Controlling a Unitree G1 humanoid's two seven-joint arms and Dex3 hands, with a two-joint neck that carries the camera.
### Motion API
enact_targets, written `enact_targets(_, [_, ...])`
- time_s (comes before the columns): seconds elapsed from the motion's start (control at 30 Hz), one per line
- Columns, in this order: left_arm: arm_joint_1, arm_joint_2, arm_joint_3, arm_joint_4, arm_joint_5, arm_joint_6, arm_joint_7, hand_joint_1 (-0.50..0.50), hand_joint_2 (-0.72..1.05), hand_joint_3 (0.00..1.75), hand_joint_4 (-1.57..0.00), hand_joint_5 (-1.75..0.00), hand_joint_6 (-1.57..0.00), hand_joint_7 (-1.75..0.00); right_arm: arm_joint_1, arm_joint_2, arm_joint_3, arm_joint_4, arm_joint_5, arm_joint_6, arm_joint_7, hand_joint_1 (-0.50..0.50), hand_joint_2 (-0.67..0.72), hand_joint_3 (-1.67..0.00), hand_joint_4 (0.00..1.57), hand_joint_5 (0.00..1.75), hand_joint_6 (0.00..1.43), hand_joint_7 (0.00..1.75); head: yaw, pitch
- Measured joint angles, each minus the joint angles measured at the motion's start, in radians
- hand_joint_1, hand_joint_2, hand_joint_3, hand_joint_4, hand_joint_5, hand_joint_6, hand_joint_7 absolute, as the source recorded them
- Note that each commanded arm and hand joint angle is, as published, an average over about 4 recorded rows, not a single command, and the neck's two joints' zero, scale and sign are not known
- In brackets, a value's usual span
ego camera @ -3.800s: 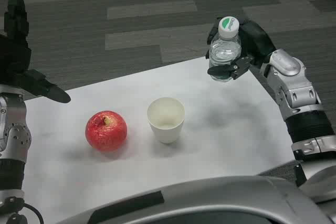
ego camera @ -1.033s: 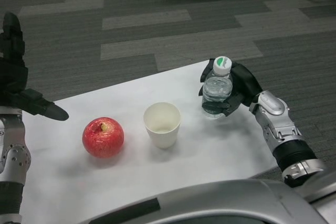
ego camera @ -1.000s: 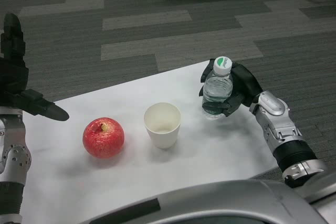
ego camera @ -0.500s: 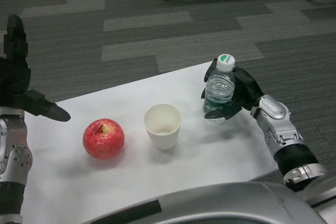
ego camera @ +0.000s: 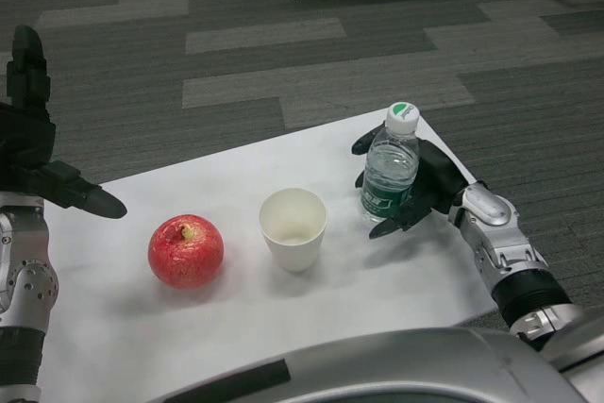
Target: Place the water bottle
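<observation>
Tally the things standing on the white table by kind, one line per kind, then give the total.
Water bottle: 1
Paper cup: 1
Apple: 1
Total: 3

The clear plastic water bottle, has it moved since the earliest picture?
Yes. The clear plastic water bottle came down onto the white table, nearer the white paper cup.
</observation>
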Motion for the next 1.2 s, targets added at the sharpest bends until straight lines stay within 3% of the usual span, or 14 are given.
enact_targets(0.03, [0.000, 0.000, 0.000, 0.000, -0.001, 0.000, 0.000, -0.50, -0.72, 0.09, -0.11, 0.00, -0.05, -0.02, 0.000, 0.001, -0.001, 0.000, 0.000, 0.000, 0.001, -0.45, 0.19, -0.04, 0.00, 0.36, 0.00, 0.73, 0.000, 0.000])
enact_targets(0.1, [0.000, 0.001, 0.000, 0.000, -0.004, 0.000, 0.000, -0.50, -0.72, 0.09, -0.11, 0.00, -0.05, 0.00, 0.000, 0.003, -0.003, -0.001, 0.000, 0.000, 0.005, -0.44, 0.23, 0.00, 0.00, 0.17, 0.00, 0.63, 0.001, 0.001])
enact_targets(0.2, [0.000, 0.002, 0.000, 0.000, -0.008, 0.000, 0.000, -0.50, -0.72, 0.09, -0.11, 0.00, -0.05, -0.05, 0.001, 0.005, -0.005, -0.003, 0.000, 0.000, 0.007, -0.43, 0.34, 0.00, 0.00, 0.00, 0.00, 0.42, 0.003, 0.001])
enact_targets(0.33, [0.000, 0.002, 0.000, 0.000, -0.009, 0.000, 0.000, -0.50, -0.72, 0.09, -0.11, 0.00, -0.05, -0.05, 0.002, 0.006, -0.011, -0.005, 0.002, 0.000, 0.009, -0.46, 0.49, 0.00, 0.00, 0.00, 0.00, 0.19, 0.005, 0.002])
enact_targets(0.5, [0.000, 0.003, 0.000, 0.000, -0.010, 0.000, 0.000, -0.50, -0.72, 0.09, -0.11, 0.00, -0.05, -0.02, 0.005, 0.009, -0.025, -0.019, 0.029, 0.009, 0.012, -0.46, 0.60, 0.00, 0.00, 0.00, 0.00, 0.12, 0.007, 0.003])
enact_targets(0.8, [0.000, 0.004, 0.000, 0.000, -0.011, -0.001, 0.000, -0.50, -0.72, 0.09, -0.11, 0.00, -0.05, -0.03, 0.016, 0.011, -0.135, -0.098, 0.043, 0.035, 0.017, -0.46, 0.60, 0.00, 0.00, 0.00, 0.00, 0.07, -0.001, 0.007])
enact_targets(1.2, [-0.001, 0.006, 0.003, 0.001, -0.017, -0.002, -0.001, -0.50, -0.72, 0.09, -0.11, 0.00, -0.05, -0.03, 0.042, -0.024, -0.358, -0.201, 0.063, 0.100, 0.017, -0.46, 0.58, 0.00, 0.00, 0.00, 0.00, 0.07, 0.002, 0.016])
